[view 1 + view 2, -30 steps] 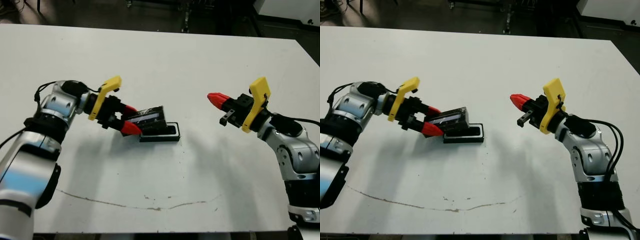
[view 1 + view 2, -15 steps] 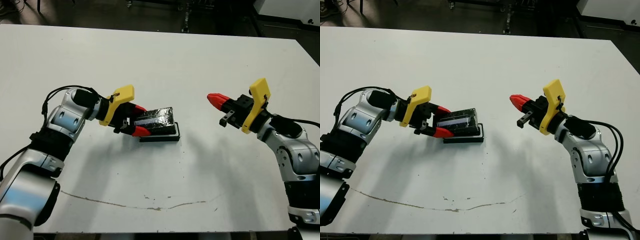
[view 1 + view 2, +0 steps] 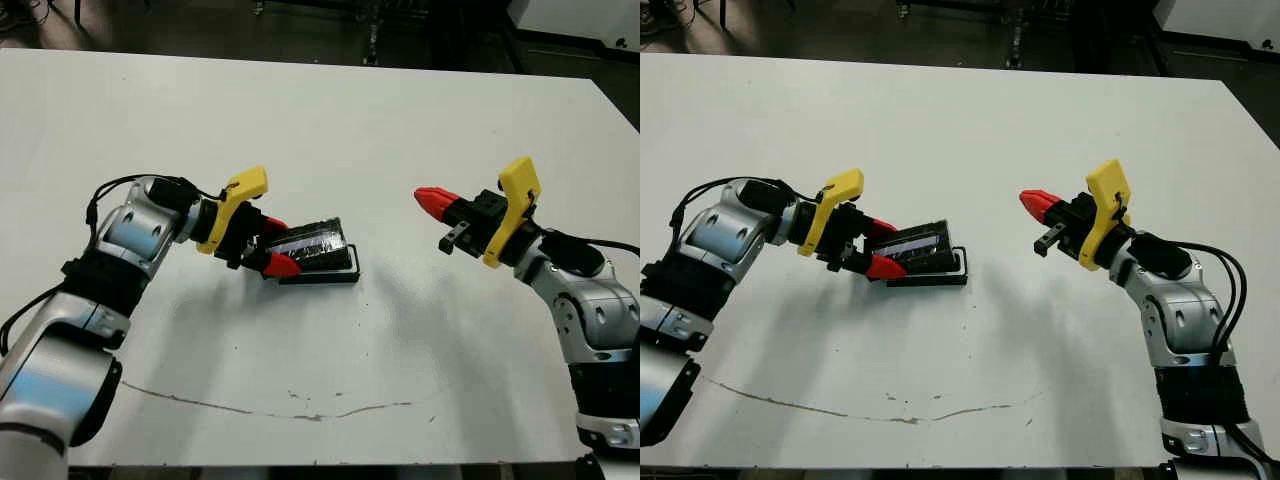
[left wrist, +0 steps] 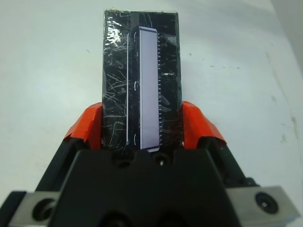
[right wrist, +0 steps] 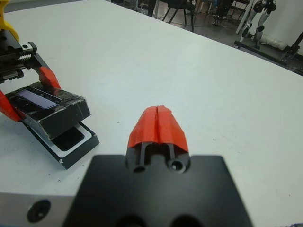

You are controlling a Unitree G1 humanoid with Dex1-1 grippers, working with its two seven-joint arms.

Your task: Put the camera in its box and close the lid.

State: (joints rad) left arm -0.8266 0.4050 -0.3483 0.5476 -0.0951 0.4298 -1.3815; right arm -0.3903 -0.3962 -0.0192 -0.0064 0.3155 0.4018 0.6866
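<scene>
Plainly the closing step is in hand on the white table (image 3: 400, 130), whose near edge carries a thin dark scratch line (image 3: 250, 405). The left arm reaches in from the left edge with its forearm low over the surface and its wrist turned toward the table's middle. The right arm stands off toward the right edge, elbow bent, its wrist raised clear of the surface and pointing across at the other arm. The left gripper (image 3: 280, 245) is clamped on the lid (image 3: 315, 243), one red finger on each long side, as the left wrist view shows (image 4: 142, 85). The right gripper (image 3: 432, 200) has its two red tips pressed together with nothing between them. The lid hangs tilted over the box (image 3: 325, 276), low toward the gripper and not yet seated. The box lies flat a little left of the table's middle, well away from every edge. Its white lining shows at the uncovered end in the right wrist view (image 5: 71, 142). The hollow inside that lining looks dark, which may be the camera, but I cannot tell for certain. The next move, as I judge it, calls for levelling the lid, squaring its edges to the box, lowering it, then letting go. A skewed lid could nudge the light box along the table.
</scene>
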